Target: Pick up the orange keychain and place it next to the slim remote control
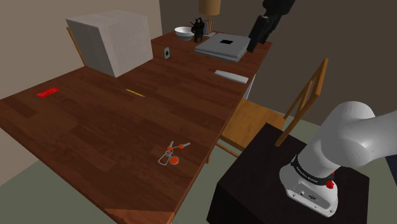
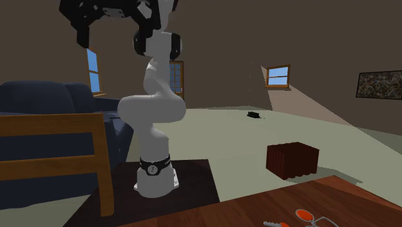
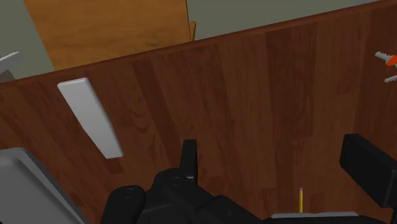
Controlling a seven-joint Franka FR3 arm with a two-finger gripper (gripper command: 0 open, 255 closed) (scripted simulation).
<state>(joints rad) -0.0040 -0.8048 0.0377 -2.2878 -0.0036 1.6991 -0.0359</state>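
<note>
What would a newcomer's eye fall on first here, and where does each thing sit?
The white arm rises from its dark stand at the shoulder view's lower right, its black gripper high over the table's far end. On the brown table, a big white box stands at the far side, and the orange keychain lies near the edge by the stand, well apart from the grey remote.

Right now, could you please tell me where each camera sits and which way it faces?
Shoulder view: beside and behind the stand, looking down over the table; the arm and raised gripper show.
Second exterior view: low at the table's edge, facing the arm on its stand; arm and gripper show above.
Wrist view: on the hand, looking down at the table past its open fingers toward the grey remote.
Shared: the orange keychain appears in all three; shoulder and wrist views share the remote.
</note>
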